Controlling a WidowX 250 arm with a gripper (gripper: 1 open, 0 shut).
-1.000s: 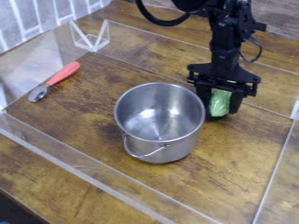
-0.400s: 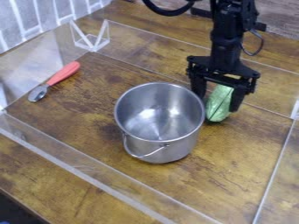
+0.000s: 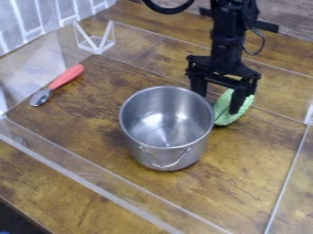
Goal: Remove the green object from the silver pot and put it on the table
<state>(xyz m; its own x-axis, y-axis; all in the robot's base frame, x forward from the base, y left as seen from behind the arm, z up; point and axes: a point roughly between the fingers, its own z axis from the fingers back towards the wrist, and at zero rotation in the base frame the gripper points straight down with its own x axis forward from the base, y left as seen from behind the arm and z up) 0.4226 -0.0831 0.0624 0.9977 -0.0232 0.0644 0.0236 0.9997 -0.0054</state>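
The green object point(image 3: 236, 108), a light green bumpy lump, lies on the dark wooden table point(image 3: 244, 178) just right of the silver pot point(image 3: 169, 149). The pot stands upright with nothing in it, its wire handle hanging at the front. My gripper point(image 3: 222, 92) points straight down over the gap between pot and green object. Its jaws stand wide open. The right finger point(image 3: 252, 91) is just above the green lump, and the left finger point(image 3: 196, 87) is near the pot's far rim. Nothing is held.
A red-handled tool point(image 3: 58, 84) lies at the left. Clear plastic walls point(image 3: 86, 174) fence the work area along the front, left and back. A small clear plastic stand point(image 3: 94, 37) sits at the back left.
The jaws went from shut on the green object to wide open. The green object now rests on the table, and the gripper has shifted slightly left toward the pot.
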